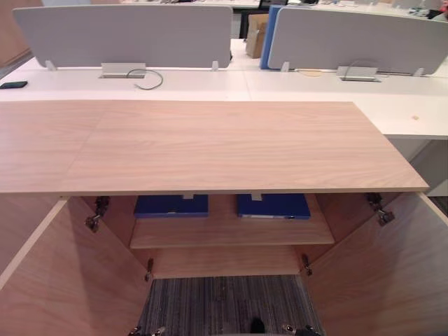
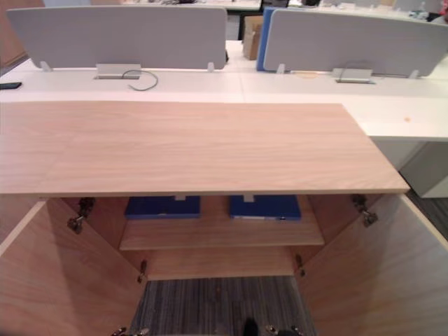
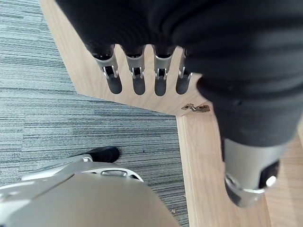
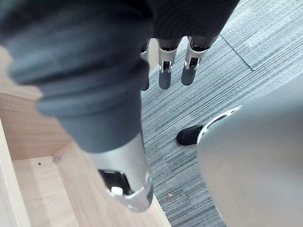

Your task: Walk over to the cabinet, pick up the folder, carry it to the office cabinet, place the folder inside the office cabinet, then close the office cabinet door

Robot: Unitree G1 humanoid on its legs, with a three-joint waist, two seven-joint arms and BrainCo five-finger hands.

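Left folder [image 1: 171, 205] and right folder [image 1: 273, 206] lie on the cabinet shelf [image 1: 231, 232], print unreadable.

The light wooden cabinet [image 1: 210, 143] fills the frame's middle, with its left wooden door [image 1: 63, 280] open at lower left and its right wooden door [image 1: 385, 273] open at lower right. On the wooden shelf [image 1: 231, 232] inside lie a left blue flat folder [image 1: 171, 205] and a right blue flat folder [image 1: 273, 206], apart. Behind, along the top, a white desk [image 1: 210, 84] carries a left grey divider panel [image 1: 122, 35] and a right grey divider panel [image 1: 357, 38].

We see a grey striped carpet floor [image 1: 231, 304] below, and beyond it a long white bench [image 1: 210, 85] carrying two pale grey divider screens [image 1: 122, 35].
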